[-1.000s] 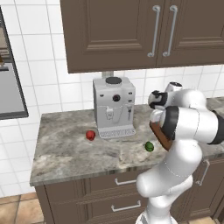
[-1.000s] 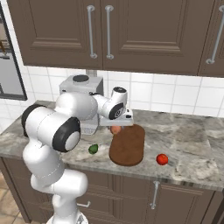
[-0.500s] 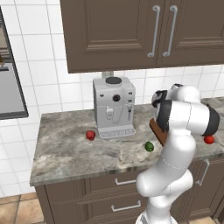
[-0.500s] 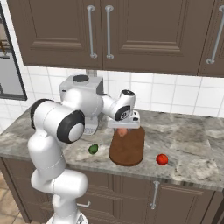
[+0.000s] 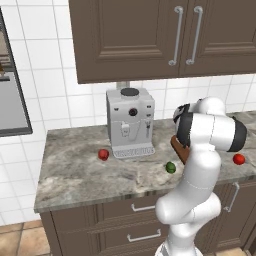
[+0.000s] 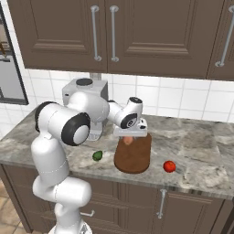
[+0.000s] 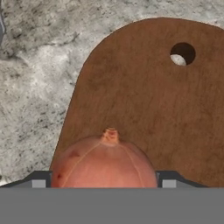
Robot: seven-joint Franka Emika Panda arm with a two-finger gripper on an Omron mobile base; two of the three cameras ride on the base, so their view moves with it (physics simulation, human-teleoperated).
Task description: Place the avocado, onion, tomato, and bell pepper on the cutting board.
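Onion [image 7: 104, 159] is sitting clamped between the fingers of the gripper [image 6: 130, 135], hanging directly over the far end of the cutting board [image 7: 144, 100]; the board's surface is lying straight below, so releasing calls for lowering downward.

I read the cutting board [image 7: 144, 100] as wood: reddish-brown, fine grain, matt finish, smooth rounded edge. The onion [image 7: 105, 162] shows a smooth orange-tan skin with faint ribs and a pale sheen. The counter [image 5: 90, 165] looks like polished stone, mottled grey and beige, with a soft gloss. The avocado [image 6: 97, 156] is dark green and dull. The red fruit [image 6: 169, 166] carries a glossy skin. The coffee machine [image 5: 130, 122] appears as satin grey metal or plastic; I cannot tell which. Cabinet doors [image 6: 137, 32] are dark brown wood, matt, with brushed metal handles. The wall tiles [image 5: 45, 95] are white and glazed.
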